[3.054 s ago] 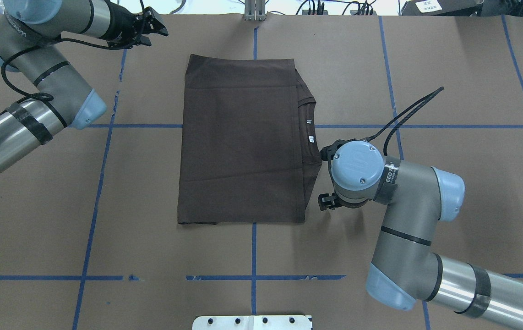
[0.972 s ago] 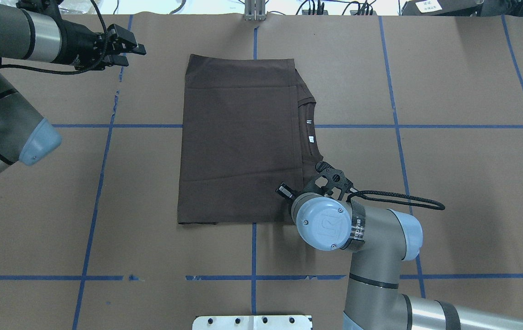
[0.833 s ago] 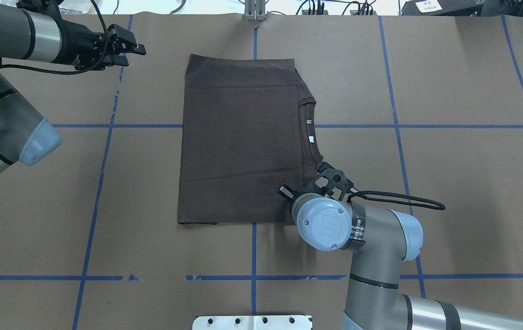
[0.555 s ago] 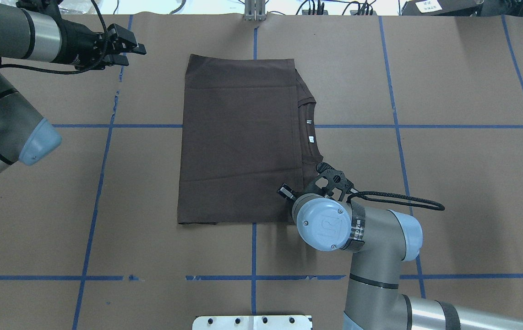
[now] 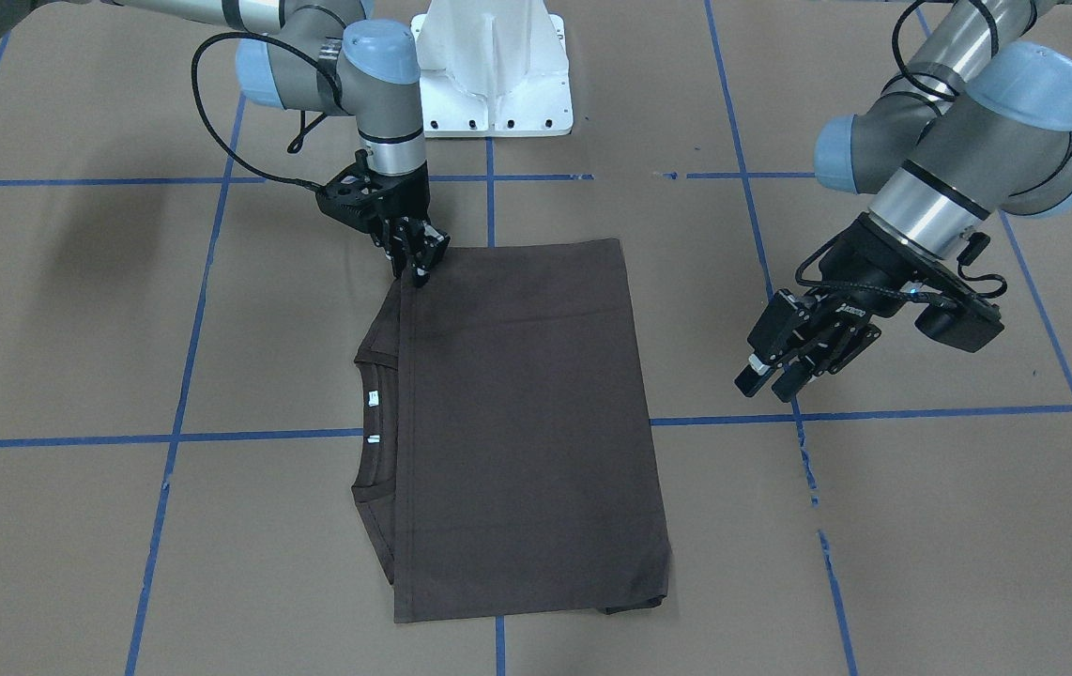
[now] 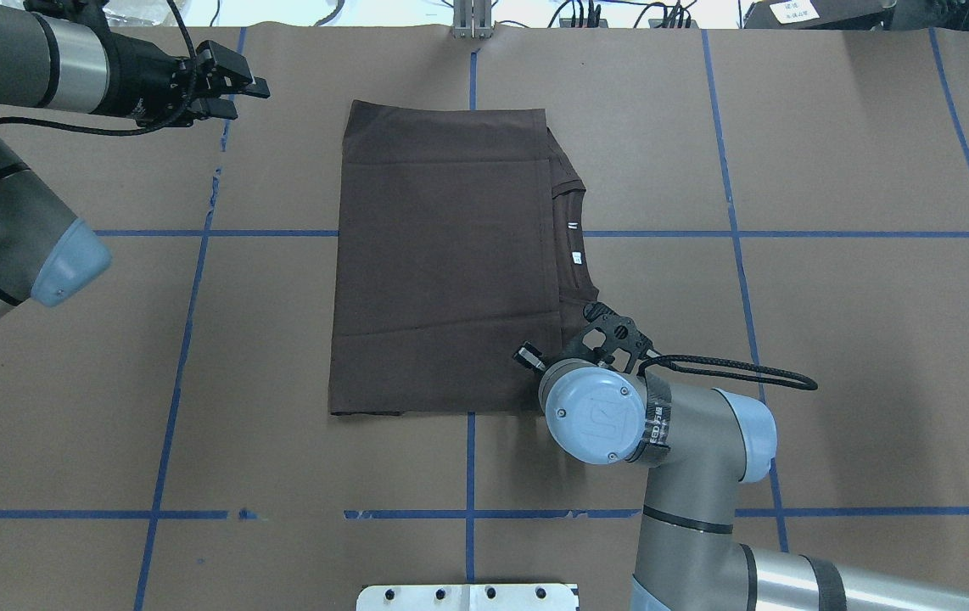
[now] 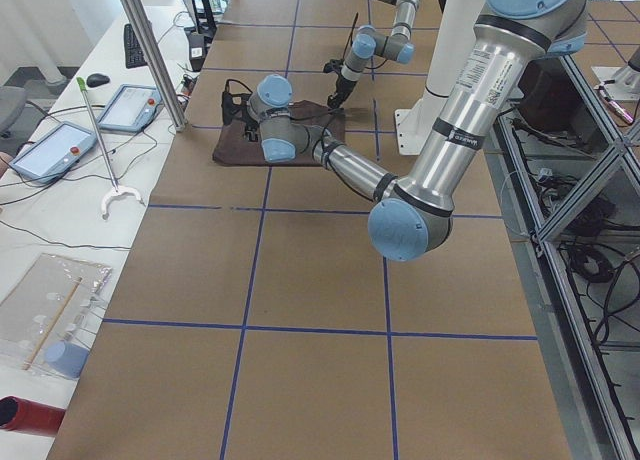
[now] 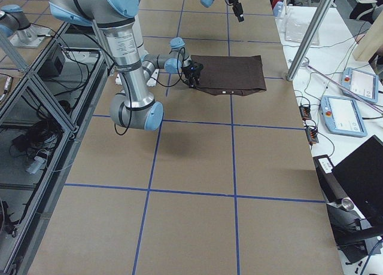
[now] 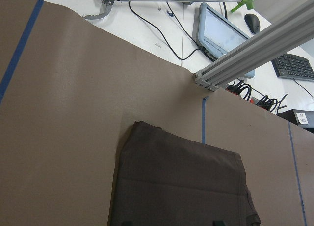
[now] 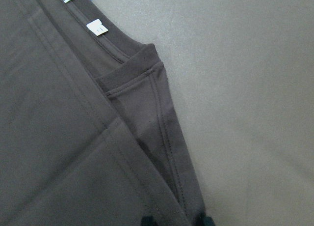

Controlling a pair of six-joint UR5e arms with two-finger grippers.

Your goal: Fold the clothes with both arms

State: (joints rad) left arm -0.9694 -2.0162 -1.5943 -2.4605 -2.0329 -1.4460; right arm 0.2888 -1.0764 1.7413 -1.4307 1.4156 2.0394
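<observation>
The dark brown T-shirt (image 6: 442,263) lies flat on the table, folded into a rectangle, with its collar and white labels (image 5: 373,399) at the robot's right edge. My right gripper (image 5: 419,270) points down at the shirt's near right corner. In the right wrist view its fingertips (image 10: 147,220) stand apart, straddling the folded shoulder edge (image 10: 167,137). The right wrist (image 6: 595,416) hides that gripper from overhead. My left gripper (image 6: 251,85) is open and empty, held above the bare table left of the shirt's far left corner (image 9: 140,125).
The white pedestal base (image 5: 494,66) stands at the robot's edge. An aluminium post (image 6: 472,21) stands at the far edge, with tablets and cables (image 9: 223,32) beyond it. Blue tape lines (image 6: 187,339) grid the brown table.
My right arm has swung from beside the collar to the shirt's near right corner and barely moved in the last second. My left arm drew back to the left. The shirt has not moved.
</observation>
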